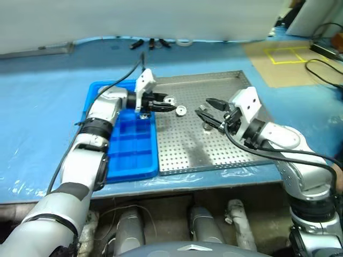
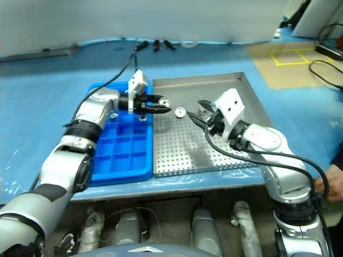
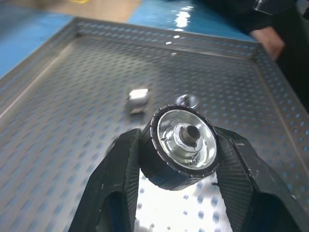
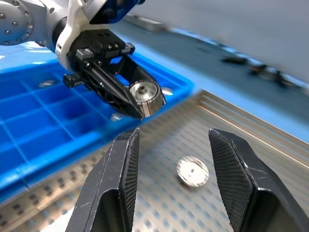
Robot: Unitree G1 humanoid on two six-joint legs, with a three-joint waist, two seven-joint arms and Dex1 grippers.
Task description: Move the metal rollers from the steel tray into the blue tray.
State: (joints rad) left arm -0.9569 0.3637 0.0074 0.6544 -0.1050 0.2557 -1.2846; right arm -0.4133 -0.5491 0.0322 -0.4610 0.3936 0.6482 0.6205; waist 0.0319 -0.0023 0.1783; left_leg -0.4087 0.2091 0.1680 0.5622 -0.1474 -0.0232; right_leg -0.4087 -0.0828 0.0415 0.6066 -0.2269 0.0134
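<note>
Above steel tray [image 1: 225, 155], left pincer [image 3: 179, 166] grips roller [image 3: 182, 145].

A table covered in blue sheeting [image 1: 43, 96] carries the steel tray [image 1: 225, 155] at centre, the blue tray [image 1: 131, 155] touching it at nine o'clock, dark small items [image 1: 151, 43] at twelve.

1. The left arm reaches forward and bends inward at the wrist, so the left gripper [image 1: 167, 104] points sideways toward the right arm, almost level.
2. Its two black fingers [image 3: 116, 179] are closed on a roller [image 3: 181, 145], one finger on each side.
3. The right arm is bent at the elbow and its forearm goes forward and to the left.
4. The right gripper [image 1: 206, 110] points toward the left one, near it but not touching.
5. Its fingers [image 4: 123, 174] stand apart with nothing between them.
</note>
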